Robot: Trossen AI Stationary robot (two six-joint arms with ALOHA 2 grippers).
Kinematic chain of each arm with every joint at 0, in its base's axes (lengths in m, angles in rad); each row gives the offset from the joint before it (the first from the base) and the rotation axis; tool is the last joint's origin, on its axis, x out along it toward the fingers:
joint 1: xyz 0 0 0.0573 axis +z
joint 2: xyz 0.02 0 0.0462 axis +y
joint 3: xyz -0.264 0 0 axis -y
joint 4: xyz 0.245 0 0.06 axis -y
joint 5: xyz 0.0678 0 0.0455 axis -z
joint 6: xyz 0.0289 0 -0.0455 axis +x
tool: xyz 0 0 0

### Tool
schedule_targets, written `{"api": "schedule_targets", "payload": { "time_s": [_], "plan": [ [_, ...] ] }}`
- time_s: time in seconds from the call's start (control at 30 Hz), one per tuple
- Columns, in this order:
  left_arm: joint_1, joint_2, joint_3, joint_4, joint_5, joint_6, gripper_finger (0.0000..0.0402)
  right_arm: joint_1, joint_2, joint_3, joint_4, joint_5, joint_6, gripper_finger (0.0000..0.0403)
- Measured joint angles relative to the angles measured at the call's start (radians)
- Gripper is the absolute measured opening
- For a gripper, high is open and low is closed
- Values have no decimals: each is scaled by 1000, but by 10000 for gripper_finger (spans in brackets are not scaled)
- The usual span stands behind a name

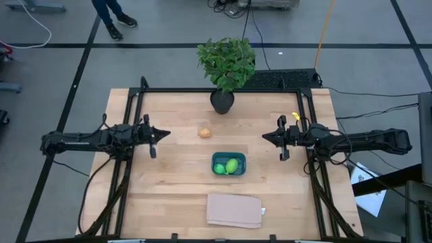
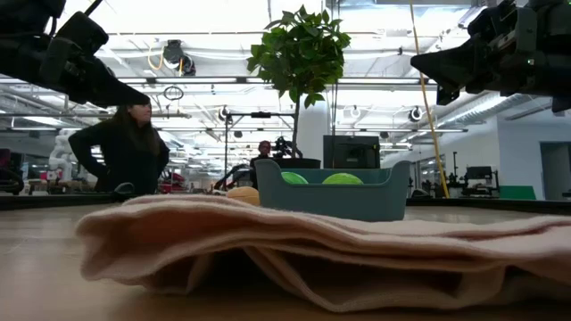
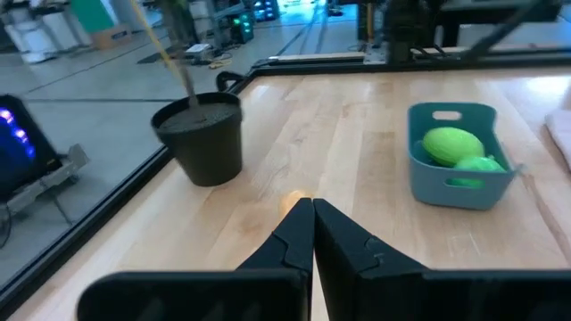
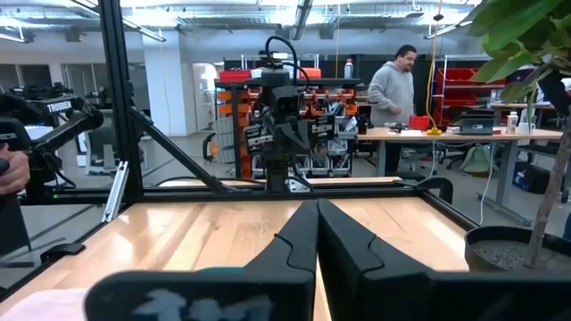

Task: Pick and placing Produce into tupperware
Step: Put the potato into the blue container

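While both arms are hovering off the wood at mid-frame in the high view, the left gripper is sitting at left centre with its fingers pressed together, holding nothing, tips pointing toward the middle. Right gripper is mirroring it at right centre, fingers also pressed together and empty. Both wrist views are showing the two dark fingers meeting in a closed wedge.

Tupperware is lying slightly below and right of the table centre, between the two grippers and apart from both. Two green pieces are resting inside it, side by side; in the low view they are peeking above the rim. Orange piece is sitting on bare wood up and left of the tupperware, outside it, nearer the left gripper but not touching it.

Potted plant is standing at the upper centre edge of the table. Tan cloth is lying folded at lower centre, below the tupperware, filling the foreground in the low view.

A person is standing at left in the low view's background, and another person is showing at upper right in the right wrist view.
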Motion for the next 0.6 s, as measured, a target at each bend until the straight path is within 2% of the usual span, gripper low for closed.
{"api": "schedule_targets", "payload": {
  "time_s": [0.2, 0.4, 0.5, 0.6],
  "plan": [
    [6, 42, 20, -3, -103, -77, 14, 0, 0, 0, 0, -3, -21, 0],
    [73, 217, 160, -4, -139, -87, 14, 0, 0, -1, 4, -3, -23, 0],
    [131, 327, 240, -21, -76, -58, 14, 0, 0, -1, 3, -3, -23, 0],
    [187, 439, 298, -28, 61, -9, 5, 0, 0, -1, 1, -3, -23, 0]
  ]
}}
